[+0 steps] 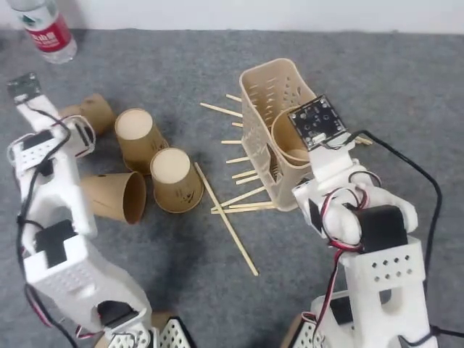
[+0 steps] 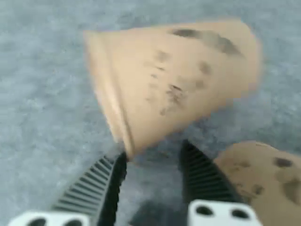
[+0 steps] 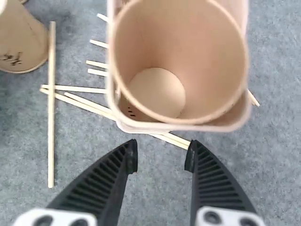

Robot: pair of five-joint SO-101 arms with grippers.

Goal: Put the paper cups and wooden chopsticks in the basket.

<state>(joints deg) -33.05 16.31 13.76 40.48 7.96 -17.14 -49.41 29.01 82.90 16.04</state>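
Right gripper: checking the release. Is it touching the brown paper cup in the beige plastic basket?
Apart. Right wrist view: grey mat shows between the right gripper and the brown paper cup.

Grey table [image 1: 406,87]; basket [image 1: 272,94] stands mid-table, wooden chopsticks [image 1: 226,221] scattered beside it; four paper cups [image 1: 138,134] nearer the left edge; water bottle [image 1: 45,29] at far-left corner.

Left arm [image 1: 54,210], right arm [image 1: 395,283] white plastic; black servos [image 1: 380,228], red-white-black cables [image 1: 336,217]; ribbed black pincer fingers [image 3: 113,174]

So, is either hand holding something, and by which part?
Nothing is held. The left hand is open near a lying cup; the right hand is open near the basket.
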